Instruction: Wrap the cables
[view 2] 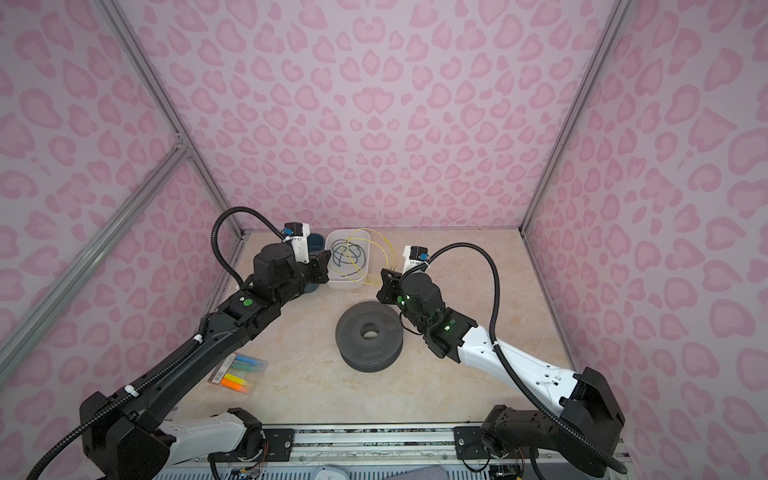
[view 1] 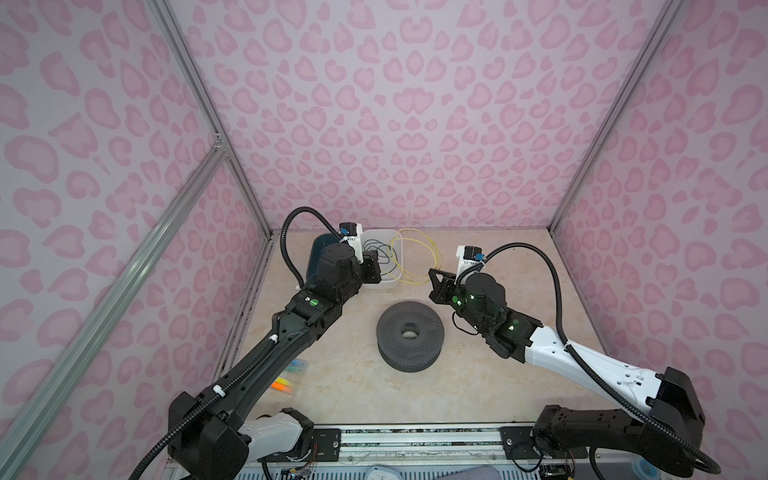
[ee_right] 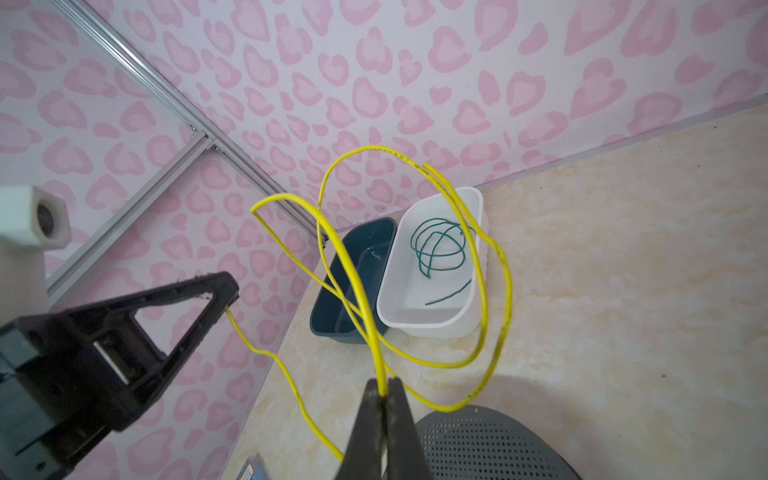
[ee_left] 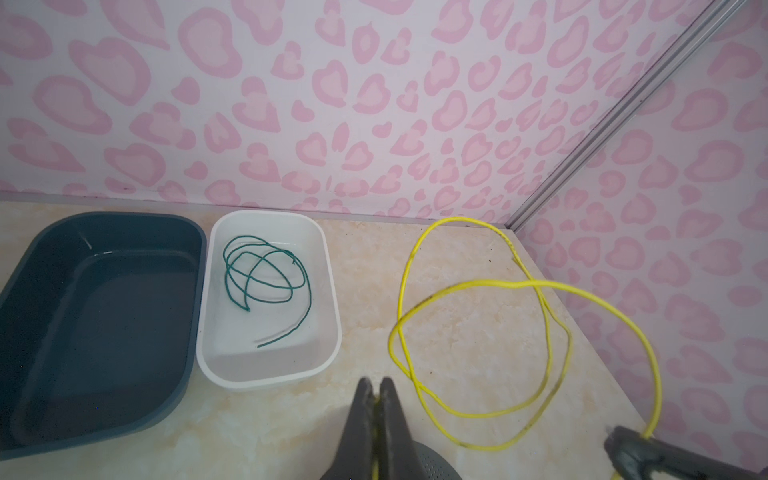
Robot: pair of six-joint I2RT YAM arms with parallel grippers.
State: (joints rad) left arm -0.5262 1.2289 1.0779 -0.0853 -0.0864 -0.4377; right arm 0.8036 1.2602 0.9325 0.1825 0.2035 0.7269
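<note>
Nearest, left of the spool, a pack of markers is seen lying flat. The spool is laid flat at the table's middle, hub hole upward, and no cable is wound on it yet. Just beyond the spool, the left gripper is pinched fully together on the yellow cable, and the right gripper is clamped tight on the same cable further along. The cable is thus held at two points, one to each side beyond the spool, with its loose loops spread further off towards the back wall. The spool is judged to lie below and nearer than both grips, the right one being slightly closer to it, so the cable would have to be brought back and down to the hub. Beyond the spool to the left, the green cable is held in loose loops in the white tub. The blue tub, further left, is empty.
</note>
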